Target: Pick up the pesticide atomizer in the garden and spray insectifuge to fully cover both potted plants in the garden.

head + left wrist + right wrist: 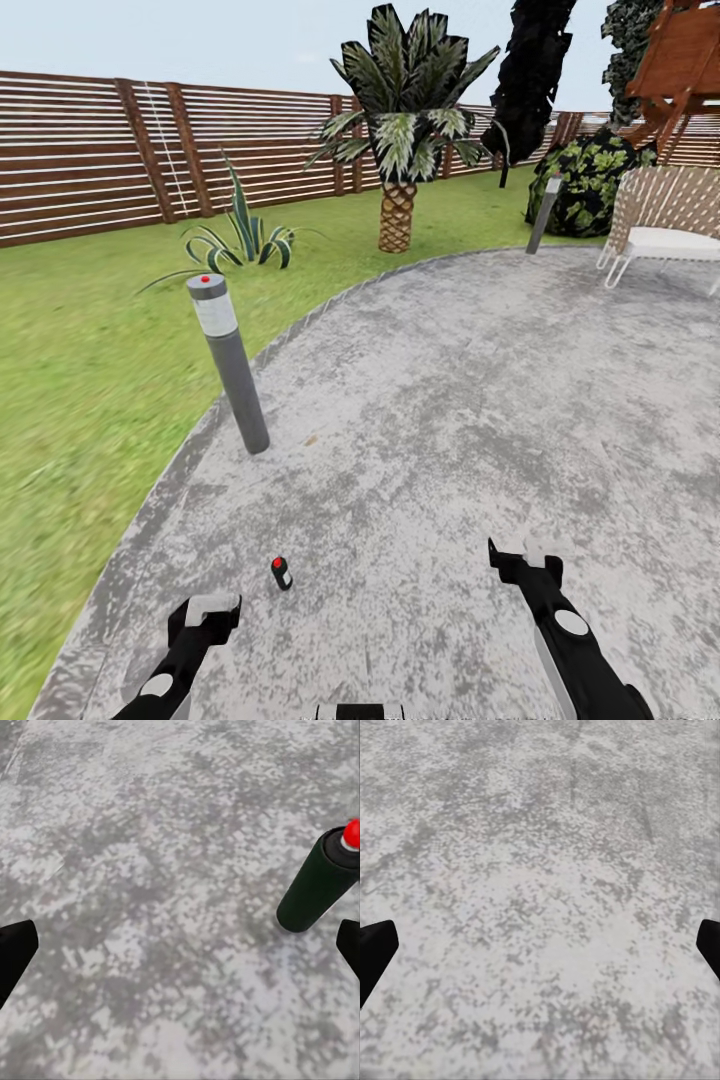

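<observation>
The pesticide atomizer (281, 573) is a small dark green bottle with a red top, standing upright on the round grey patio (450, 400) of the garden. It is just ahead and to the right of my left gripper (205, 612). In the left wrist view the atomizer (319, 881) stands beside one black fingertip (349, 945), outside the gap. The left gripper (180, 952) is open and holds nothing. My right gripper (522, 560) hovers over bare paving, also open (540, 952) and empty. The potted plants are out of view.
A grey lamp post (232, 365) with a red dot stands at the patio's left edge, a second post (545, 213) at the far edge. Lawn (90, 400) lies left, with a striped agave (243, 240), a palm (398, 215) and a slatted fence (90, 160). A white chair (665, 225) sits far right.
</observation>
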Robot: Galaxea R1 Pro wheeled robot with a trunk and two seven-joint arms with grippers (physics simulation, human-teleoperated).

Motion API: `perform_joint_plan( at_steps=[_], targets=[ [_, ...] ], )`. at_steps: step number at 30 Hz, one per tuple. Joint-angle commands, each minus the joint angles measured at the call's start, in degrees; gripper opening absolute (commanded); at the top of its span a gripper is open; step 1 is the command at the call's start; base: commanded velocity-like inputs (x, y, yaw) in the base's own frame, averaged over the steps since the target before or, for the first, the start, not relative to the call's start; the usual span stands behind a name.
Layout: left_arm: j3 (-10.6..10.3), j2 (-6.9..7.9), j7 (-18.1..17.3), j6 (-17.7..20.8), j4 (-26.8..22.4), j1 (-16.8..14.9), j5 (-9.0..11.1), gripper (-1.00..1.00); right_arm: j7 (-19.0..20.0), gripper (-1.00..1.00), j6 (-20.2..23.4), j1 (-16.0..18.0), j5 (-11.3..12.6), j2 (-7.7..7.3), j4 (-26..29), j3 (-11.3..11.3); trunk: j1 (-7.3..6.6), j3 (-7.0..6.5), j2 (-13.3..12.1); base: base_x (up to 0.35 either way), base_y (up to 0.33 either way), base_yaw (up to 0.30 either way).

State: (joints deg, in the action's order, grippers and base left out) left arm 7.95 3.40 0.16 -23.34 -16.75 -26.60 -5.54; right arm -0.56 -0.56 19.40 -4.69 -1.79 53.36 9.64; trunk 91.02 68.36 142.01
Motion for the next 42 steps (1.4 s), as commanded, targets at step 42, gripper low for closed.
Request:
perform_joint_plan(
  at_steps=[42],
  targets=[
    [0.3,0.06,0.0,-0.6,0.0,0.4,-1.9,1.00,-0.1,1.00,-0.1,0.0,-0.6,0.09,-0.1,0.1,1.50,7.89,1.7,0.000,0.000,-0.061]
  ],
)
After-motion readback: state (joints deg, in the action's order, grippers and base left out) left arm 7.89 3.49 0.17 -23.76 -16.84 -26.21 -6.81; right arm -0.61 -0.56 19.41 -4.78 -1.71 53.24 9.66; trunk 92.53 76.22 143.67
